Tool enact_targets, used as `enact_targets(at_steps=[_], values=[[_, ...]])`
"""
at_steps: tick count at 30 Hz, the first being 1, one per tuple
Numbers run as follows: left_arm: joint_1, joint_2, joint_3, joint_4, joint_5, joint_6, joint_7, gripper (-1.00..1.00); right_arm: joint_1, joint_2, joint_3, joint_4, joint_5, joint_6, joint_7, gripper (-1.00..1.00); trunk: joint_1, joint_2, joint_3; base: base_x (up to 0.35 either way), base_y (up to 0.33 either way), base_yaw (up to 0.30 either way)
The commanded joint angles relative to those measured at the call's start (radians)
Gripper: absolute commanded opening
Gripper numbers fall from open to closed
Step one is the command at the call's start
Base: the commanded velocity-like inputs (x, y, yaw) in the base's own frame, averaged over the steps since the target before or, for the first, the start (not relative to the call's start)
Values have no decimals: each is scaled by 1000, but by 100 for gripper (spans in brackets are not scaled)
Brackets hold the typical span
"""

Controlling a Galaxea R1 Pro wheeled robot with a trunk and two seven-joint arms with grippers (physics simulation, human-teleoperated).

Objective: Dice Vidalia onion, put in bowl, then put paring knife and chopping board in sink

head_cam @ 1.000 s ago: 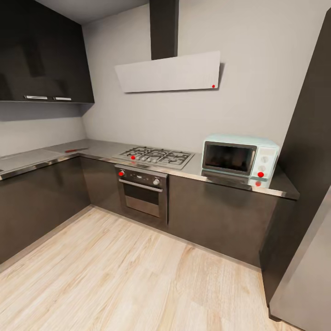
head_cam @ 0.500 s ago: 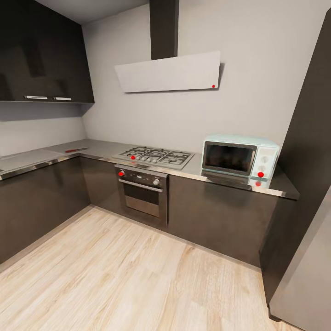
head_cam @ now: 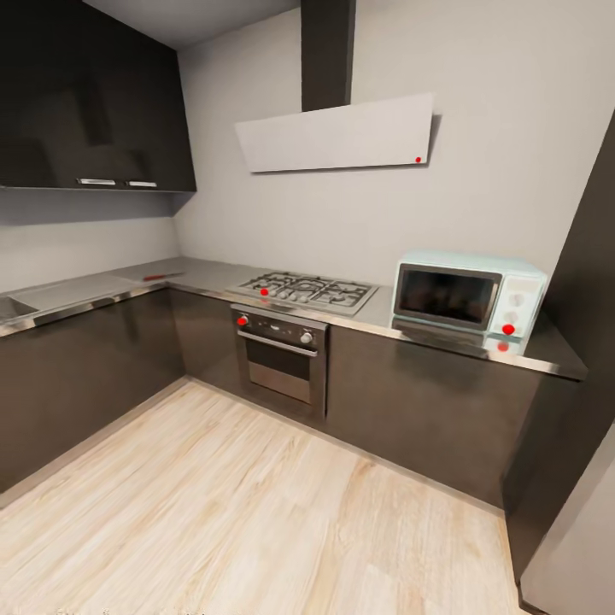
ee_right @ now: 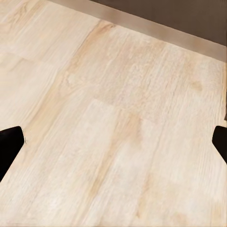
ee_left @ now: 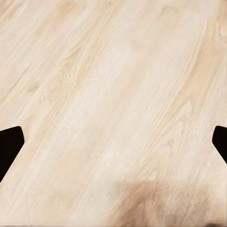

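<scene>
In the left wrist view the left jaws point(ee_left: 113, 142) are seen spread wide, the dark fingertips point(ee_left: 9, 146) at opposite edges, nothing held, over pale wood floor point(ee_left: 113, 85). The right jaws point(ee_right: 113, 142) are likewise wide apart and empty; beyond them a dark cabinet base point(ee_right: 189, 19) is seen. In the head view a grey worktop point(head_cam: 205, 275) runs along dark cabinets. The paring knife point(head_cam: 156, 277) lies left of the hob point(head_cam: 307, 292); a corner of the sink point(head_cam: 10, 306) is further left. A pale-blue microwave point(head_cam: 468, 299) stands to the hob's right.

light: even, bright | glare: glossy countertop point(head_cam: 213, 278) | shadow: soft patch on floor point(ee_left: 165, 198) | focus: slightly soft
</scene>
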Motion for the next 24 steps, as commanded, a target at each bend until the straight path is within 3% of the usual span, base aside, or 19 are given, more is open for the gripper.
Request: enact_targets(at_steps=[1,24], values=[[-1,0,0,1,1,-3,0,100,0,0,0,0,1,-3,-3,100,0,0,-1,0,0,245],[-1,0,0,20,2,-4,0,100,0,0,0,8,1,-6,-3,100,0,0,-1,0,-1,247]])
